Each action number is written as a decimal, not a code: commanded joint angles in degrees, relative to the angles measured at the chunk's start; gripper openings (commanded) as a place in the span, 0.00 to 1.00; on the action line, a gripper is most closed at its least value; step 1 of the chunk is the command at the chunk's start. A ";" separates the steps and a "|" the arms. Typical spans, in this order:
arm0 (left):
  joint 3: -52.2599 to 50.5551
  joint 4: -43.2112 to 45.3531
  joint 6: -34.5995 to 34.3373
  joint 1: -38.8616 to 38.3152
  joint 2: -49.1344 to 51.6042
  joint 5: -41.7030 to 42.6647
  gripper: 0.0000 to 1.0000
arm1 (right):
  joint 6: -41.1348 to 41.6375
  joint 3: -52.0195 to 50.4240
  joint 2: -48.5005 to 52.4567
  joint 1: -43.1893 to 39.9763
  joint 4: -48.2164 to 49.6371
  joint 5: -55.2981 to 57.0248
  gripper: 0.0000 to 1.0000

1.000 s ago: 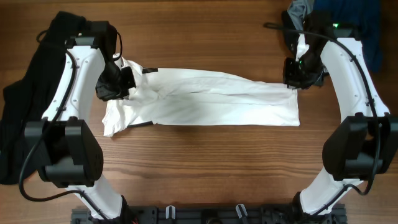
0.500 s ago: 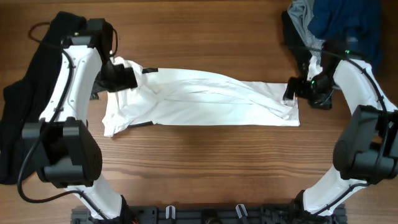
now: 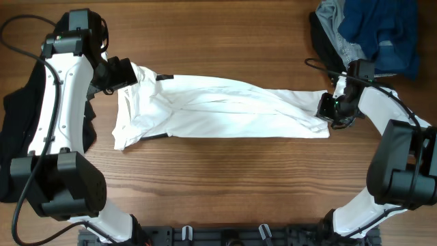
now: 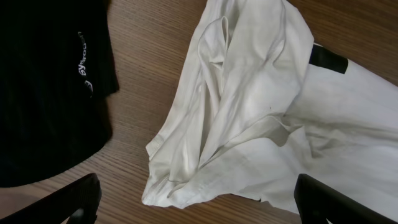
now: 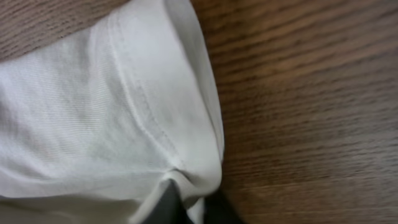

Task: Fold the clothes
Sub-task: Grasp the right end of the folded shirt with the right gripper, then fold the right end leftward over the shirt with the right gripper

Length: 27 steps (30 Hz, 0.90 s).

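We see a wooden bench [image 3: 218,198] with the white shirt [image 3: 225,116] stretched lengthwise across its middle as a long band, its left end rumpled. A black garment [image 3: 17,130] lies heaped along the left edge, its small white logo [image 4: 84,62] showing near the shirt's rumpled end. A blue and grey pile [image 3: 375,27] sits in the far right corner. Our left hand [image 3: 119,72] hovers over the shirt's left end, fingers [image 4: 78,199] spread wide and holding nothing. Our right hand [image 3: 332,108] is closing on the shirt's right hem.
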 commanded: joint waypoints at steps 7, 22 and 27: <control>0.74 0.94 -0.74 0.48 -0.61 0.28 1.00 | -5.16 15.69 -0.52 -9.14 -12.52 -4.66 0.04; 0.74 1.92 -0.72 0.48 -0.50 0.31 1.00 | -0.98 24.61 2.36 26.10 -10.69 -11.02 0.04; 0.74 2.51 -0.72 0.48 -0.50 0.31 1.00 | 0.07 24.61 6.51 34.49 -6.75 -11.82 0.04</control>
